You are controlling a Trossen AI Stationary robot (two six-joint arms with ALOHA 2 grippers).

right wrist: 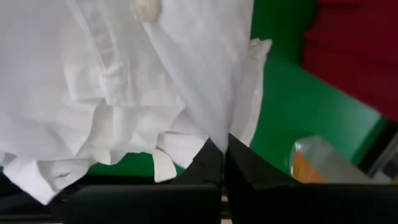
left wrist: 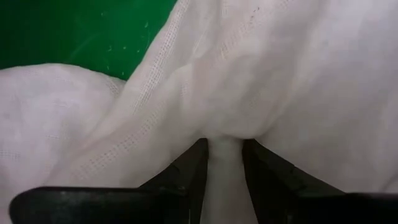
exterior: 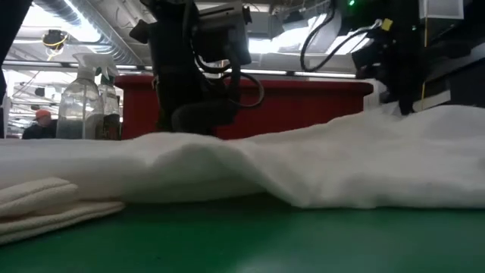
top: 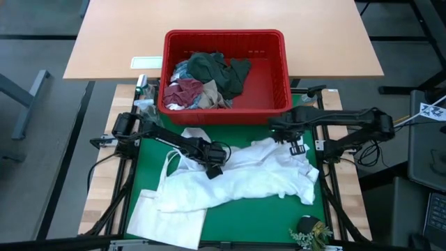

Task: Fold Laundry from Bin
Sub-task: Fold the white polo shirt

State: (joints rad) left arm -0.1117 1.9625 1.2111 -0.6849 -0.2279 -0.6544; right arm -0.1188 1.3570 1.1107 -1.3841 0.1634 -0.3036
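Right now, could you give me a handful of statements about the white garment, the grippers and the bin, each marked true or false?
1. The left gripper is pinching a fold of the white garment. True.
2. The red bin holds nothing. False: dark green, maroon and other cloth pieces lie in its left part.
3. The right gripper is wide open above the mat. False: its fingers are shut on an edge of the white garment.
4. The white garment lies spread on the green mat, outside the bin. True.
5. The flat white tote bag sits inside the bin. False: it lies on the mat, near the front left corner.
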